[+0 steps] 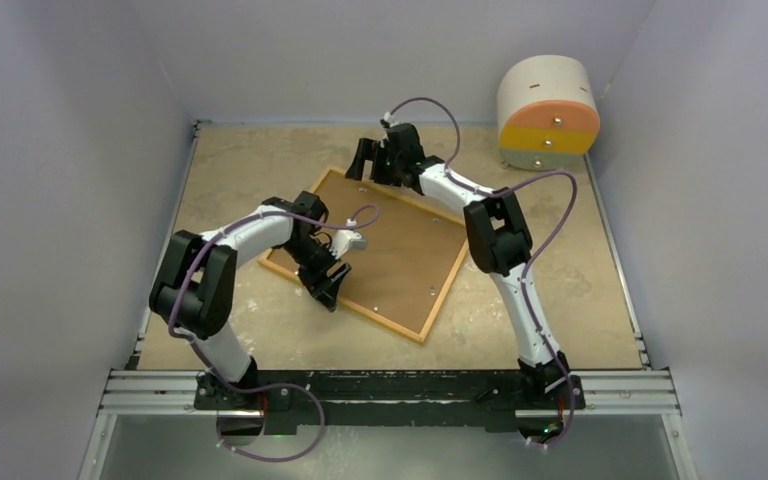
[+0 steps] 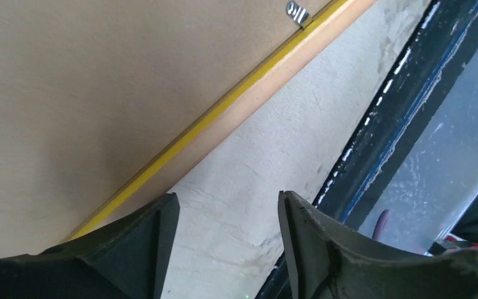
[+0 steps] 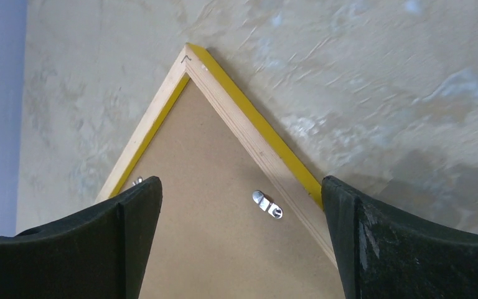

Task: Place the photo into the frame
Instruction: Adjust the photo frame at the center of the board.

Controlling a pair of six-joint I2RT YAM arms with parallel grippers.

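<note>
The frame (image 1: 445, 281) lies face down near the middle of the surface, turned so that one corner points toward the far edge. Its wood-coloured back is up, and yellow shows along the rim. A brown backing board (image 1: 400, 255) fills the opening and looks seated flat inside the border. The photo shows in no view, so I cannot tell whether it already lies under the board. If it does, the loading is likely done, and what remains is fastening the small metal clips (image 3: 267, 204) and perhaps turning the frame over. I cannot tell whether the clips are already locked.

The left hand (image 1: 325, 280) sits over the frame's side nearest the near-left corner of the surface, its fingers apart and holding nothing. The right hand (image 1: 375, 160) hovers over the frame's far corner, spread wide and also empty.

No brand or label can be read. There is only a faint scribble on the wood at the frame's far corner, too small to make out.
</note>
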